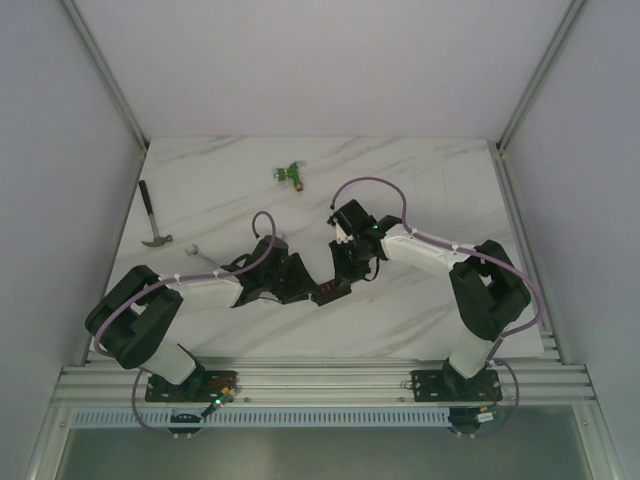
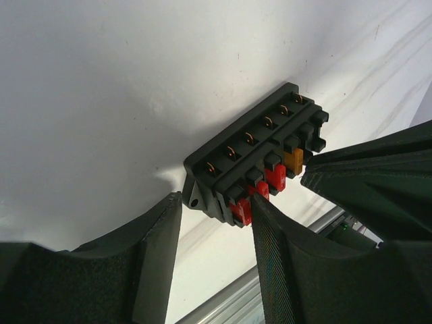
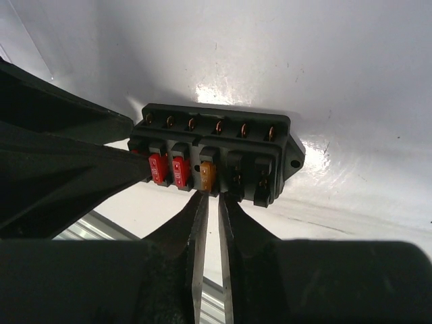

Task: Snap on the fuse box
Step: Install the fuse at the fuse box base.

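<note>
The fuse box is a black block with three red fuses and one orange fuse in its front row. It sits low over the white table, near the middle in the top view. My left gripper straddles one short end of the box, with its right finger against the end red fuse; it also shows in the top view. My right gripper is almost closed, with a thin empty gap, and its tips touch the box's front edge below the orange fuse. No clear cover shows.
A green T-shaped connector lies at the back of the table. A hammer and a small wrench lie at the left. The aluminium rail runs along the near edge, close behind both grippers.
</note>
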Motion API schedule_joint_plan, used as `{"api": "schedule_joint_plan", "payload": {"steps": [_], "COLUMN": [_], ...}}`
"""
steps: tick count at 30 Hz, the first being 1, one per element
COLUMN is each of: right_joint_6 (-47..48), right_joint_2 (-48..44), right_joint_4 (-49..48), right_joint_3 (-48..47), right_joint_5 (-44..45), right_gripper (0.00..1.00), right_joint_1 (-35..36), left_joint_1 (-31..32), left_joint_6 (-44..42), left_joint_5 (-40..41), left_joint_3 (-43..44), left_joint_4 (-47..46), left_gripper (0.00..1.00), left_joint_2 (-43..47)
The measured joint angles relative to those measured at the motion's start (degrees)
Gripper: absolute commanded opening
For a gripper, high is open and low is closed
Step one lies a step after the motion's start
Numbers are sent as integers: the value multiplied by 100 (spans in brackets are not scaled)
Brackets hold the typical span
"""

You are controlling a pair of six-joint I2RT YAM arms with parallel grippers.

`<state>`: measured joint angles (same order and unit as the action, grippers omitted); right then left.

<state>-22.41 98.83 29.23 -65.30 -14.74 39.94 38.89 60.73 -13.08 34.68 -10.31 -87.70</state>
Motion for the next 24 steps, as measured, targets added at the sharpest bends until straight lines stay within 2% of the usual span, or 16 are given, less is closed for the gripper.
{"api": "schedule_joint_plan", "payload": {"steps": [14, 24], "right_joint_6": [-9, -7], "right_joint_2": [79, 92], "right_joint_4": [-70, -92], "right_joint_3": [-35, -39], "right_joint_5": [-101, -184], "right_gripper": [13, 16], "right_joint_1": [-92, -122], "left_joint_1": [0, 0], "left_joint_6": [0, 2], "left_joint_5": [-17, -24], "left_joint_3": [7, 9], "left_joint_4": [4, 2], "left_gripper": [53, 52], "left_joint_2": [-13, -28]}}
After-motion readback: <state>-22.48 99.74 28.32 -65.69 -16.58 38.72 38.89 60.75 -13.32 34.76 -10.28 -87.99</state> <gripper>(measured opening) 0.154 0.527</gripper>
